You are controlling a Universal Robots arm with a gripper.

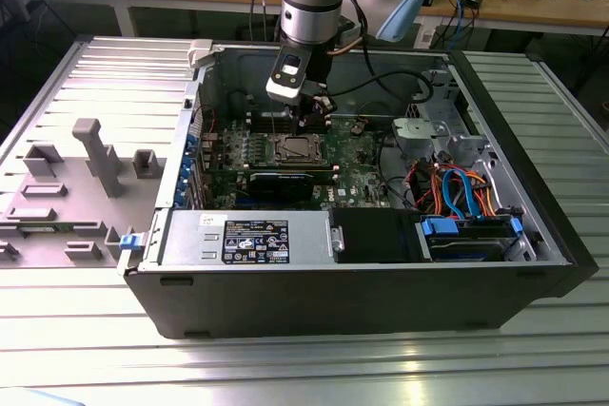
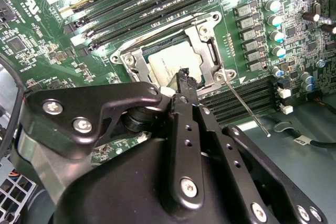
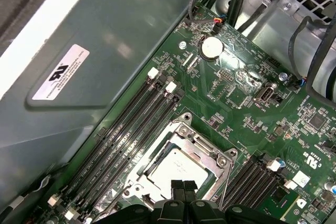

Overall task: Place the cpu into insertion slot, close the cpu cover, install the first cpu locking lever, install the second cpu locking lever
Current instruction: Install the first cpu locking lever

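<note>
The cpu (image 2: 169, 61) lies flat in the insertion slot (image 1: 290, 148) on the green motherboard, its silvery top showing. The cpu cover (image 2: 206, 43) is a silver frame lying down around the chip. It also shows in the first wrist view as the cpu cover (image 3: 202, 148) around the cpu (image 3: 176, 167). A thin wire locking lever (image 2: 247, 107) sticks out free from one socket corner, and this lever (image 3: 227, 182) rises beside the cover. My gripper (image 3: 184, 187) hovers just over the socket's edge, its black fingertips (image 2: 184, 77) pressed together with nothing between them.
Rows of long memory slots (image 3: 126, 129) flank the socket. A black graphics card (image 1: 281, 183) and the labelled power supply (image 1: 252, 240) sit nearer the case front. Bundled cables (image 1: 457, 187) fill the exterior view's right. The case wall (image 3: 79, 51) stands close behind the slots.
</note>
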